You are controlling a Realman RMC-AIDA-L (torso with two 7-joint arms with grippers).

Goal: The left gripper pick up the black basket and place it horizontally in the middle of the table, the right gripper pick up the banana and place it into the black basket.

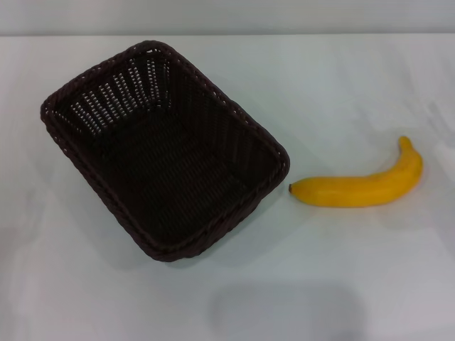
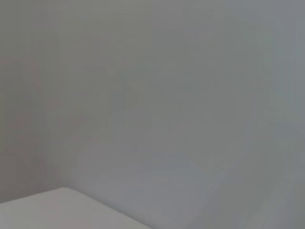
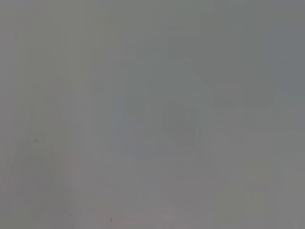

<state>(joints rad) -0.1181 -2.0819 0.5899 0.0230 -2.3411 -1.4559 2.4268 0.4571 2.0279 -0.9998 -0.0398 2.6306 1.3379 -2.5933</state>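
Note:
The black basket (image 1: 165, 150) sits on the white table (image 1: 341, 277) left of centre, turned diagonally, its long axis running from far left to near right. It is empty. The yellow banana (image 1: 362, 186) lies on the table to the right of the basket, its dark tip pointing at the basket's near right corner, a small gap between them. Neither gripper shows in the head view. The left wrist view shows only a grey wall and a corner of a white surface (image 2: 52, 210). The right wrist view shows only plain grey.
The table's far edge (image 1: 284, 34) meets a grey wall at the back. A faint shadow (image 1: 284, 309) lies on the near part of the table.

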